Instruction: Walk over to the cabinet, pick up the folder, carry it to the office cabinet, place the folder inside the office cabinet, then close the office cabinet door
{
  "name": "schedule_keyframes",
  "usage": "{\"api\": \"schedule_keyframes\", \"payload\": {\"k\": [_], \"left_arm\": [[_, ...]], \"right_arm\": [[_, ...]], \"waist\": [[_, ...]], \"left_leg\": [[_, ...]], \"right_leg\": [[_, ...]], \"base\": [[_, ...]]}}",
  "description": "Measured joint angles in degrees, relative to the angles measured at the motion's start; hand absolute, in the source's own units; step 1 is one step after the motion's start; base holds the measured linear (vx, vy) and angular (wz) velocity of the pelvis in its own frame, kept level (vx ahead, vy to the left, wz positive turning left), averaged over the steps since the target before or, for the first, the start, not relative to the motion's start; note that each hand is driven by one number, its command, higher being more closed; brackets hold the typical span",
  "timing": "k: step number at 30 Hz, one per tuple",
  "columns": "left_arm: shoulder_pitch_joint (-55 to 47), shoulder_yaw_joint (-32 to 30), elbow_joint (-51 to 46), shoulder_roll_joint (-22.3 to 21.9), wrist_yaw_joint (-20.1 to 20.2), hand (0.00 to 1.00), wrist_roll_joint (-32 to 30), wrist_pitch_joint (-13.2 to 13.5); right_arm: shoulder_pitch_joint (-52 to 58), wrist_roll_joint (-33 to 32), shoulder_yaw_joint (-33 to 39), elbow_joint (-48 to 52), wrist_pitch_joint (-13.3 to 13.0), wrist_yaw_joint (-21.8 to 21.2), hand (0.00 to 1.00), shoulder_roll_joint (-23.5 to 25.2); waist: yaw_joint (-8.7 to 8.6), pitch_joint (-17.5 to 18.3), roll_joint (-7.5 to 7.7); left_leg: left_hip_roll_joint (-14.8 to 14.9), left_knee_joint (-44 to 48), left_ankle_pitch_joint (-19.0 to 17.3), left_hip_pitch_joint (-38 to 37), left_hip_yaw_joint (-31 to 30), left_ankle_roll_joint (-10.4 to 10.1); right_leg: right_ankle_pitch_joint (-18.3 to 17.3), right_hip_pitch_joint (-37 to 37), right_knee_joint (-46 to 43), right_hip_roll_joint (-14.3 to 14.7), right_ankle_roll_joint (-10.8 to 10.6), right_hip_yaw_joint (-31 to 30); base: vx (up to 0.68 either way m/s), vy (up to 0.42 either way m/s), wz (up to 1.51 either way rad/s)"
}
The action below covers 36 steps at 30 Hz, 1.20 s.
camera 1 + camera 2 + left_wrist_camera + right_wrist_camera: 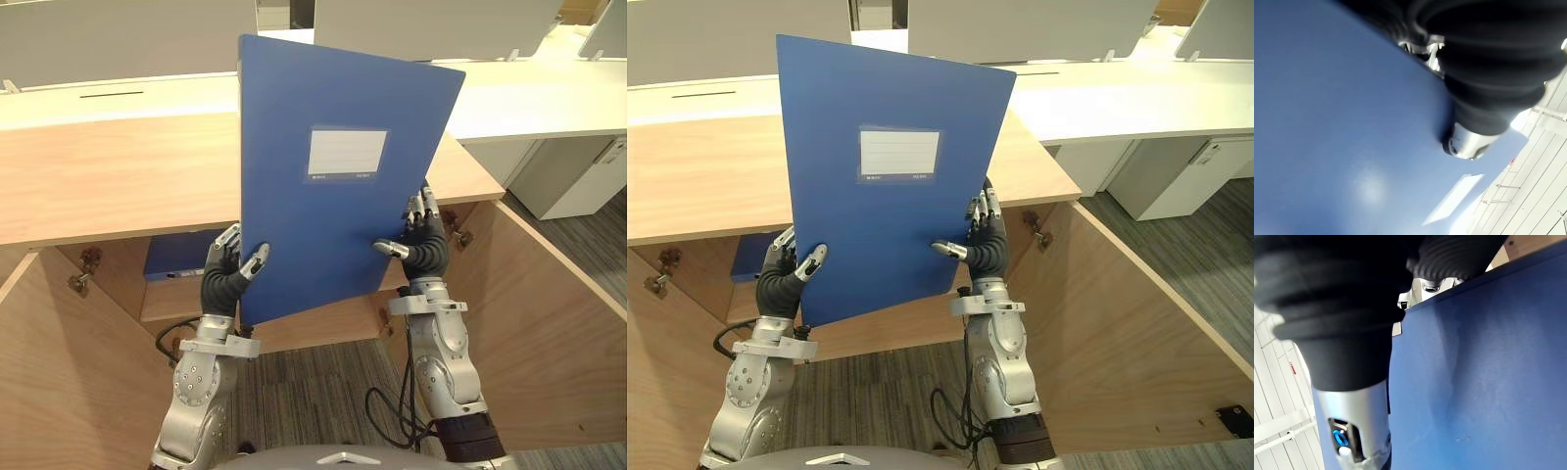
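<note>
Plain royal-blue flat plastic folder (294, 108), white ruled rectangular label (347, 153) on it, light wood-grain cabinet (118, 176), grey streaked carpet floor (304, 392), white desktops (529, 98).

Silver-grey arms, dark-cuffed hands

The left hand (223, 274) and right hand (426, 245) each wear a black ribbed cover (429, 259) over wrist and back, with silver fingers with dark insets (the thumbs match, silver with a dark inset). Under each cover sits a flat silver collar (427, 305), then a rounded silver-grey shell on the left arm (196, 392) and right arm (446, 357), dotted with small dark screw heads (192, 377). The right wrist view shows a small blue light (1339, 436) set in a silver segment.
</note>
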<state>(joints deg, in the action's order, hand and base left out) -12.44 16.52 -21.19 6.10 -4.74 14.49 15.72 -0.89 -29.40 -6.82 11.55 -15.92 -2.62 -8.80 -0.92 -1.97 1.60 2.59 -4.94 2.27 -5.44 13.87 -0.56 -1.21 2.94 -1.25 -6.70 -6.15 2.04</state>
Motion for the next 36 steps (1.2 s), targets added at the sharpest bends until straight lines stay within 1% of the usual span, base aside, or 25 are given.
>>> {"api": "schedule_keyframes", "payload": {"k": [2, 5, 9, 10, 15, 19, 21, 25, 28, 29, 33, 35, 36], "left_arm": [[0.0, 0.0, 0.0, 0.8, 0.2, 1.00, -0.1, 0.0], [0.0, 0.0, 0.0, 1.4, 0.2, 1.00, -0.1, 0.0], [0.0, 0.0, 0.0, 2.5, 0.2, 1.00, -1.2, -0.1], [0.0, 0.0, 0.0, 2.7, 0.3, 1.00, -1.2, -0.1], [0.0, -0.4, 0.0, 3.4, 1.4, 1.00, -1.4, -0.2], [0.1, -0.4, -0.2, 3.8, 3.0, 1.00, -2.3, -0.1], [0.3, -0.5, -0.2, 4.1, 3.1, 1.00, -2.3, -0.1], [1.4, -1.4, -0.2, 4.3, 3.9, 1.00, -2.4, -0.1], [1.7, -1.8, -0.1, 4.4, 4.1, 1.00, -2.7, -0.1], [1.7, -1.9, -0.1, 4.4, 4.1, 0.00, -2.9, -0.1], [1.7, -3.4, 0.0, 3.9, 3.9, 0.00, -4.1, -0.1], [1.8, -5.4, 0.0, 2.2, 3.4, 0.00, -4.7, 0.1], [1.9, -5.6, 0.0, 2.0, 3.2, 0.00, -4.8, 0.1]], "right_arm": [[0.0, -0.6, -0.5, -1.5, 0.2, -1.2, 0.00, -0.8], [0.0, -0.6, -0.9, -2.0, 0.9, -1.9, 0.00, -1.6], [0.0, -1.1, -1.6, -4.5, 1.2, -2.5, 0.00, -1.6], [0.0, -2.0, -1.8, -5.1, 1.2, -2.7, 1.00, -1.6], [0.0, -2.9, -2.0, -6.4, 2.2, -3.8, 1.00, -1.8], [0.1, -3.0, -2.1, -8.5, 3.3, -4.9, 1.00, -2.1], [0.2, -3.1, -2.1, -8.5, 3.6, -5.1, 1.00, -2.1], [0.2, -4.4, -2.1, -8.5, 3.6, -7.2, 1.00, -2.6], [0.2, -4.3, -2.3, -8.5, 3.6, -7.5, 1.00, -2.6], [0.2, -4.3, -2.3, -8.5, 3.6, -7.5, 1.00, -2.6], [0.2, -4.0, -2.4, -8.5, 3.6, -7.4, 1.00, -1.2], [0.5, -3.8, -2.4, -8.5, 3.6, -7.2, 1.00, 0.2], [0.5, -3.8, -2.4, -8.5, 3.6, -7.1, 1.00, 0.4]], "waist": [[-0.03, 0.7, -0.04], [-0.01, 0.8, -0.08], [0.00, 1.2, 0.07], [0.01, 1.3, 0.10], [0.01, 2.0, 0.48], [0.07, 3.0, 1.15], [0.07, 3.3, 1.33], [0.20, 3.5, 1.44], [0.14, 3.5, 1.43], [0.13, 3.5, 1.43], [0.09, 3.5, 1.43], [0.14, 3.5, 1.46], [0.16, 3.5, 1.47]], "left_leg": [[0.0, 0.0, 0.3, 0.4, -0.1, 0.1], [0.0, 0.0, 0.5, 0.3, -0.1, 0.2], [0.0, 0.0, 0.8, 0.4, 0.0, 0.1], [0.0, 0.0, 0.9, 0.4, 0.1, 0.1], [0.0, 0.0, 1.2, 0.6, 0.2, 0.1], [0.0, 0.0, 1.3, 0.7, 0.2, 0.1], [0.0, 0.0, 1.3, 0.8, 0.2, 0.1], [0.0, 0.0, 1.3, 0.9, 0.3, 0.1], [0.0, 0.0, 1.3, 0.9, 0.3, 0.1], [0.0, 0.0, 1.3, 0.9, 0.3, 0.1], [0.0, 0.0, 1.3, 0.9, 0.3, 0.1], [0.0, 0.0, 1.3, 0.9, 0.3, 0.1], [0.0, 0.0, 1.3, 0.9, 0.2, 0.1]], "right_leg": [[0.2, -0.4, 0.0, 0.0, 0.0, 0.1], [0.3, -0.5, 0.0, 0.0, 0.1, 0.1], [0.4, -0.7, -0.1, 0.0, 0.1, 0.0], [0.5, -0.7, 0.0, 0.0, 0.2, 0.0], [0.6, -0.8, 0.5, 0.0, 0.5, -0.2], [0.8, -0.9, 0.8, 0.0, 0.7, -0.2], [0.8, -0.9, 0.8, 0.0, 0.7, -0.2], [1.1, -1.0, 1.0, 0.0, 0.4, -0.4], [1.2, -1.0, 1.0, 0.0, 0.2, -0.4], [1.2, -1.0, 1.0, 0.0, 0.2, -0.4], [1.3, -1.0, 1.0, 0.0, 0.2, -0.3], [1.3, -1.0, 1.0, 0.0, 0.2, -0.3], [1.3, -1.0, 1.0, 0.0, 0.2, -0.3]], "base": [[-0.04, -0.011, 0.01], [-0.04, -0.005, 0.00], [-0.05, -0.004, -0.02], [-0.06, 0.000, -0.02], [-0.05, 0.002, -0.02], [0.00, 0.000, 0.00], [0.00, 0.000, 0.00], [0.00, 0.000, 0.00], [0.00, 0.000, 0.00], [0.00, 0.000, 0.00], [0.00, 0.000, 0.00], [0.00, 0.000, 0.00], [0.00, 0.000, 0.00]]}}
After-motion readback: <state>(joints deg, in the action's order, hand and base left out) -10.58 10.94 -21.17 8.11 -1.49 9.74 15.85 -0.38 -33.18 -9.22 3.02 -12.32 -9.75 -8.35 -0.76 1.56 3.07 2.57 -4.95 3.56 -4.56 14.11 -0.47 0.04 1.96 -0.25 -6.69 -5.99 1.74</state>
